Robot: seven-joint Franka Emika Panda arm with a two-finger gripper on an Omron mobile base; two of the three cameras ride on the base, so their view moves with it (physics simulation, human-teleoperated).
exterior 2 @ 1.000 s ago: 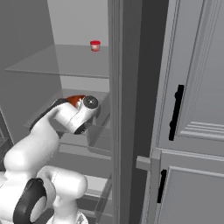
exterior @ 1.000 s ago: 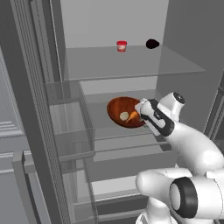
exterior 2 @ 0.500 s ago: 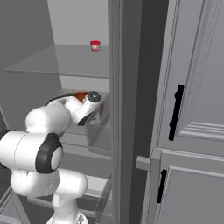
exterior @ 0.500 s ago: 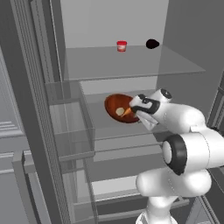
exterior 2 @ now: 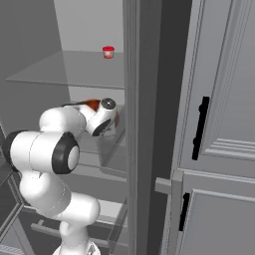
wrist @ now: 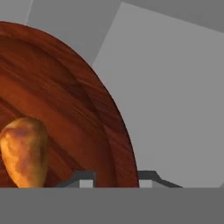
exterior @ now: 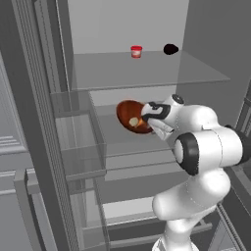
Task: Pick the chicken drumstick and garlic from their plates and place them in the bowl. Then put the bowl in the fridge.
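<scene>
The bowl (exterior: 131, 116) is held tilted inside the open fridge (exterior: 147, 73), above the middle glass shelf (exterior: 122, 139) near its left edge; its rim is gripped between the two fingertips of the gripper (wrist: 116, 180), which are set narrowly on either side of the wooden edge. The chicken drumstick (wrist: 25, 151) is seen lying in the glossy inside of the bowl (the garlic (exterior: 133, 121) appears as a pale spot there). On the upper shelf (exterior: 147, 68), a small red cup (exterior: 136, 51) and a dark object (exterior: 170, 49) are seen at the back edge.
</scene>
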